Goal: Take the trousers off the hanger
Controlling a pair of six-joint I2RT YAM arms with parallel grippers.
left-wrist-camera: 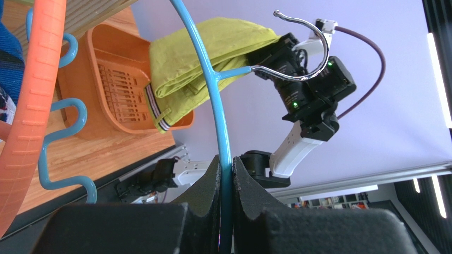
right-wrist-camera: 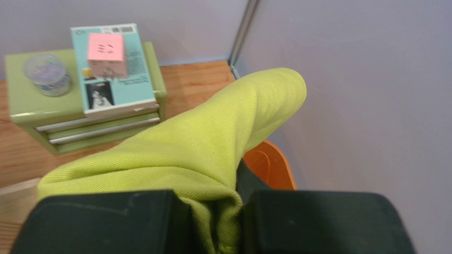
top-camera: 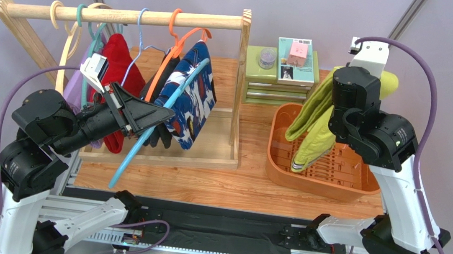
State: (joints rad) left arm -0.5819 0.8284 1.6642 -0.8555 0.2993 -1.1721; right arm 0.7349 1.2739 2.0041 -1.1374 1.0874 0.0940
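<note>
Two trousers sit well apart: the navy trousers (top-camera: pixel 194 98) hang on the wooden rack (top-camera: pixel 158 17), and the yellow-green trousers (top-camera: pixel 315 120) dangle over the orange basket (top-camera: pixel 343 185), pinched tight in my right gripper (right-wrist-camera: pixel 215 211). My left gripper (left-wrist-camera: pixel 226 165) is clamped on the blue hanger (left-wrist-camera: pixel 212 90), held slantwise before the rack.

right wrist: green trousers (right-wrist-camera: pixel 201 148) hide the fingertips of my right end effector (right-wrist-camera: pixel 212 227) and most of the basket (right-wrist-camera: pixel 270 164) | left wrist: hanger (left-wrist-camera: pixel 212 100) cut at bottom edge inside my left end effector (left-wrist-camera: pixel 227 169); navy trousers (left-wrist-camera: pixel 8 58) cut at left edge | top: box (top-camera: pixel 295 60) print too small to read
</note>
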